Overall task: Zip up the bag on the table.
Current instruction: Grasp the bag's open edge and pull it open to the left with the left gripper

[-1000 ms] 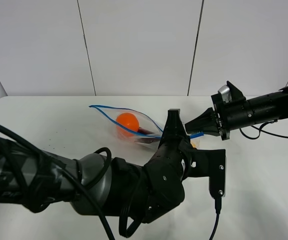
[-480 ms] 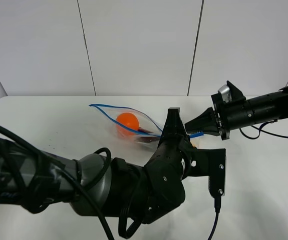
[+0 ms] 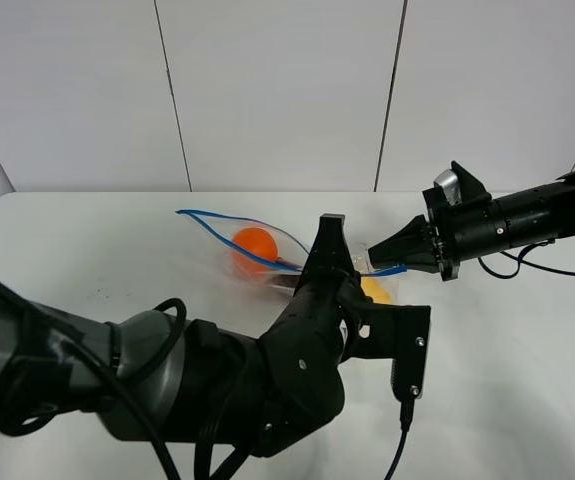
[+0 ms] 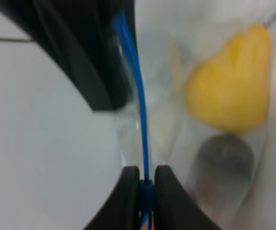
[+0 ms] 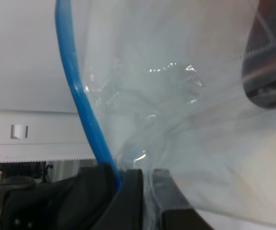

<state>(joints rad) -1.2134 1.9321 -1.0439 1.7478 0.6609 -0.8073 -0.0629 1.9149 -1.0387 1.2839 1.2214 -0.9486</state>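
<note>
The clear, crinkly bag point(image 3: 289, 242) sits near the middle of the tabletop point(image 3: 97, 240), its mouth gaping at the left end. Inside are an orange ball point(image 3: 255, 243), a yellow lump point(image 4: 229, 91) and a blurred dark thing point(image 4: 224, 158), perhaps purple. The left fingers point(image 4: 128, 191) pinch its blue zipper strip point(image 4: 140, 105). The right fingers point(image 5: 128, 189) clamp the bag's right end.

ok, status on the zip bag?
Both shut: left gripper on blue zipper strip, right gripper on its end. Mouth of clear crinkly plastic zip bag open beyond left gripper. Nothing seen blocking.
</note>
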